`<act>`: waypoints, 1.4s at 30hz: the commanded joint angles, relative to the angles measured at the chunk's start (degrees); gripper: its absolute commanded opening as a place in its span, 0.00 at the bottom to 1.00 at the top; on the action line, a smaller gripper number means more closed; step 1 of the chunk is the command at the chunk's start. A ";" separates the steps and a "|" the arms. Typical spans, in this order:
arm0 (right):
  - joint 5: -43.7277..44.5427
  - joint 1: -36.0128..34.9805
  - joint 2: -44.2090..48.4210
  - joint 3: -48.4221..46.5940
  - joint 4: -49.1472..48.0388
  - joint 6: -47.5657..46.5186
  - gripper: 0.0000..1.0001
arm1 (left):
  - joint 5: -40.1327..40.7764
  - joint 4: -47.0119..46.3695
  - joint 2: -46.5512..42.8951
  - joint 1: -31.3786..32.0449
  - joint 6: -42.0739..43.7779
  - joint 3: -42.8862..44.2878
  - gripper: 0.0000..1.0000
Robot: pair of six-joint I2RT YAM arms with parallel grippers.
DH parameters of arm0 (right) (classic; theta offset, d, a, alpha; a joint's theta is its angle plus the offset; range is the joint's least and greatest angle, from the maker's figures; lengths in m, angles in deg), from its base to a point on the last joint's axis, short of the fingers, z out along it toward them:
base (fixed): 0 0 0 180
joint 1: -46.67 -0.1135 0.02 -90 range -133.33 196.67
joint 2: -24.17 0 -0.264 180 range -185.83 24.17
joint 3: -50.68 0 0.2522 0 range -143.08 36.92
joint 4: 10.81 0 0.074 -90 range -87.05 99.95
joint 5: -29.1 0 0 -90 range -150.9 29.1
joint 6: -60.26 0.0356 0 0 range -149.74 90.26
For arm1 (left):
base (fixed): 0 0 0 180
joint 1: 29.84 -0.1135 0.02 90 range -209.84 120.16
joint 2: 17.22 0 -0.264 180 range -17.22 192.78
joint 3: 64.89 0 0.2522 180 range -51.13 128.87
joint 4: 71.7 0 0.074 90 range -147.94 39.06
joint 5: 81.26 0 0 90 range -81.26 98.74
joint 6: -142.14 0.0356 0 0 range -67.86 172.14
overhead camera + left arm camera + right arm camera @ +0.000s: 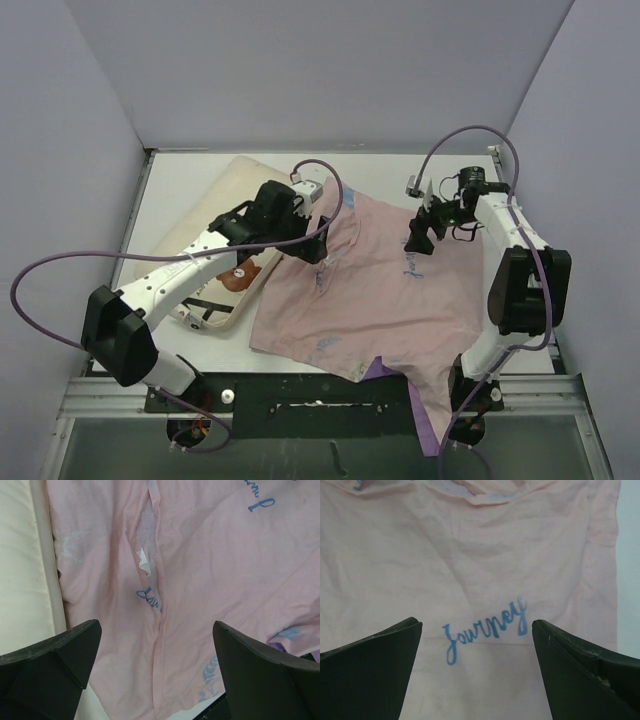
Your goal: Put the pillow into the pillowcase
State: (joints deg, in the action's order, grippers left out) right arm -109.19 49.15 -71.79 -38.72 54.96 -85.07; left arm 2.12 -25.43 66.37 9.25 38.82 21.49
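Note:
The pillowcase (385, 290) lies spread on the table, pale pink side up with faint blue script, a purple corner hanging over the near edge. The cream pillow (225, 255) with its brown bear face lies to its left, partly under my left arm. My left gripper (318, 243) is open and empty above the pillowcase's left edge; the left wrist view shows the pink cloth (200, 580) between the jaws and the pillow (22, 575) at left. My right gripper (418, 232) is open and empty above the pillowcase's upper right, over the word "Journey" (485, 630).
Grey walls (330, 70) enclose the white table (190, 185) at the back and both sides. A metal rail (320, 390) runs along the near edge by the arm bases. Purple cables loop from both arms.

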 commanded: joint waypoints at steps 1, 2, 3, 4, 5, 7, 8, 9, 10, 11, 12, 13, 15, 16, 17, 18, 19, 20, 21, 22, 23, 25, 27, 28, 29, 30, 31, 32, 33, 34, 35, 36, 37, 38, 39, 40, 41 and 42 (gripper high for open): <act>7.26 -1.06 -4.64 -5.66 -5.90 0.64 0.98 | 0.32 -8.61 4.28 0.37 -1.68 0.05 0.94; 8.82 -1.10 -6.06 -6.66 -6.77 1.85 0.98 | 0.33 -8.69 5.60 0.35 -1.86 0.33 0.94; 10.62 -1.14 -7.49 -8.00 -7.32 2.96 0.98 | 0.37 -8.53 7.09 0.41 -2.14 0.71 0.93; 11.86 -1.17 -8.88 -9.43 -7.49 3.95 0.98 | 0.62 -8.32 8.42 0.36 -2.75 1.20 0.92; 13.04 -1.20 -10.19 -10.92 -7.82 4.80 0.98 | 1.00 -7.86 9.98 0.40 -3.52 1.72 0.91; 15.53 -1.58 -12.23 -12.11 -9.10 5.79 0.98 | 2.01 -6.91 12.97 0.37 -4.64 2.89 0.89; 17.22 -1.95 -13.11 -12.20 -10.26 6.10 0.98 | 2.58 -6.25 14.55 0.42 -5.31 3.47 0.86; 19.24 -2.41 -13.89 -12.17 -11.35 6.42 0.98 | 3.52 -5.24 16.15 0.38 -5.84 4.35 0.83; 21.57 -2.84 -14.74 -12.32 -12.32 6.74 0.98 | 4.47 -3.73 17.87 0.44 -6.36 5.49 0.82; 23.33 -3.27 -15.59 -12.60 -12.70 6.97 0.98 | 4.97 -1.84 19.41 0.44 -6.49 7.14 0.80; 24.62 -3.55 -16.42 -12.98 -12.81 7.22 0.98 | 5.87 0.17 21.00 0.42 -6.46 8.47 0.79; 25.65 -3.71 -16.99 -13.19 -12.95 7.63 0.98 | 6.50 2.05 22.55 0.44 -6.57 9.71 0.79; 27.16 -3.83 -17.70 -13.18 -13.47 8.56 0.98 | 6.92 4.81 24.76 0.42 -6.63 11.36 0.77; 27.86 -3.80 -17.85 -12.95 -13.58 8.73 0.98 | 7.04 5.60 25.59 0.43 -6.51 11.67 0.76; 28.47 -3.82 -17.85 -12.58 -13.66 8.82 0.99 | 6.84 5.71 26.13 0.40 -6.42 11.78 0.76; 29.10 -3.91 -17.88 -12.03 -13.80 8.84 0.99 | 6.65 5.67 26.64 0.38 -6.27 11.86 0.75; 29.72 -3.89 -17.86 -11.45 -13.92 8.72 1.00 | 6.57 5.53 26.99 0.45 -6.16 11.82 0.73; 30.16 -3.89 -17.88 -10.93 -13.95 8.60 0.99 | 6.32 5.28 27.32 0.41 -6.06 11.72 0.70; 30.57 -3.91 -17.99 -10.41 -13.91 8.58 0.99 | 5.81 5.13 27.63 0.41 -5.76 11.63 0.64; 30.70 -3.89 -18.12 -10.15 -13.57 8.57 0.98 | 4.89 5.00 27.96 0.25 -5.38 11.71 0.54; 30.86 -3.89 -18.43 -10.02 -13.11 8.43 0.97 | 4.08 5.12 28.49 0.18 -4.90 11.91 0.46; 31.09 -3.89 -19.01 -10.04 -12.21 8.67 0.92 | 2.52 6.18 29.80 -0.04 -4.20 13.06 0.34; 30.66 -3.84 -19.51 -10.71 -10.89 9.54 0.79 | 0.62 7.32 30.85 -0.36 -3.32 14.36 0.21; 30.31 -3.86 -19.38 -10.79 -10.54 10.22 0.71 | 0.03 7.66 31.22 -0.48 -3.07 14.81 0.19; 29.93 -3.73 -18.99 -10.72 -10.43 10.91 0.61 | -0.58 7.75 31.38 -0.57 -2.91 15.10 0.17; 29.30 -3.59 -18.44 -10.49 -10.31 11.39 0.51 | -1.13 7.59 31.41 -0.53 -2.79 15.35 0.15; 28.66 -3.41 -17.74 -10.09 -10.53 11.84 0.40 | -1.78 7.18 31.31 -0.59 -2.70 15.49 0.12; 27.97 -3.18 -16.92 -9.67 -10.83 12.17 0.32 | -2.47 6.63 31.24 -0.65 -2.68 15.67 0.10; 27.12 -2.91 -16.04 -9.43 -11.07 12.30 0.24 | -3.38 6.05 31.14 -0.67 -2.67 15.73 0.07; 26.76 -2.66 -15.22 -9.33 -11.25 12.27 0.19 | -4.05 5.32 30.97 -0.60 -2.67 15.87 0.04; 25.93 -2.35 -14.47 -9.46 -11.31 12.26 0.15 | -4.87 4.62 30.80 -0.61 -2.74 15.98 0.01; 25.30 -2.04 -13.87 -9.89 -11.24 12.19 0.12 | -5.70 3.87 30.52 -0.62 -2.90 16.11 0.00; 24.75 -1.58 -13.35 -10.65 -11.11 11.99 0.10 | -6.58 3.04 30.23 -0.61 -2.93 16.19 0.00; 24.20 -1.15 -12.97 -11.65 -10.94 11.67 0.08 | -7.73 2.09 29.91 -0.73 -3.01 16.34 0.00; 23.73 -0.77 -12.93 -13.06 -10.93 10.87 0.06 | -8.96 1.49 29.62 -0.78 -3.02 16.55 0.00; 23.49 -0.46 -13.09 -14.63 -11.13 10.18 0.03 | -10.48 0.80 29.16 -0.85 -3.05 16.74 0.00; 23.23 -0.14 -13.43 -16.75 -11.40 9.56 0.01 | -12.14 0.03 28.72 -0.85 -2.97 16.88 0.00; 22.90 0.15 -14.04 -19.21 -11.55 9.06 0.00 | -14.21 -1.26 28.30 -0.86 -2.80 16.96 0.00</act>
State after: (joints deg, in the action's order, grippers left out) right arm -82.96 47.82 -89.52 -49.43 45.21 -74.14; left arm -3.95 -20.36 96.95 8.77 35.35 34.91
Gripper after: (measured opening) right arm 0.035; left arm 0.007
